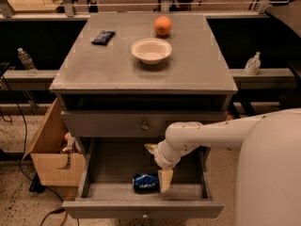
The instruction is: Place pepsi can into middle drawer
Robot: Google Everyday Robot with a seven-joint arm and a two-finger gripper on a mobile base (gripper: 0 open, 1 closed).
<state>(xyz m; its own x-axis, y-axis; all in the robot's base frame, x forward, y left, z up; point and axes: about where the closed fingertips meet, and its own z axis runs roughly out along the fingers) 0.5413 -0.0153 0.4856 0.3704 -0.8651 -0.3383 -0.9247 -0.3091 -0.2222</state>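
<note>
One broad white robot body filled the lower right corner, the second biggest thing in view. Bigger still stood the grey cabinet, its flat top facing the camera. From the body the white arm reached leftwards across the cabinet's front and bent down into the middle drawer, which was pulled well out, its small knob at the front centre. Above it the uppermost drawer front sat closed, with its own knob near the middle. To the left of the cabinet, on the speckled floor, an open cardboard box leaned against its side with some items inside that were too dim to name.

On the cabinet top a pale bowl rested near the centre. An orange lay just behind it, apart from the rim, and a flat dark snack packet lay well to the left of both.

The pepsi can lay on its side on the floor of the middle drawer, close to the front wall and about midway across. The gripper hung inside the same drawer, pointing down, its cream tip just beside the can's right end. Its grip was released.

A small bottle stood on the ledge at far left, and another at the right.
</note>
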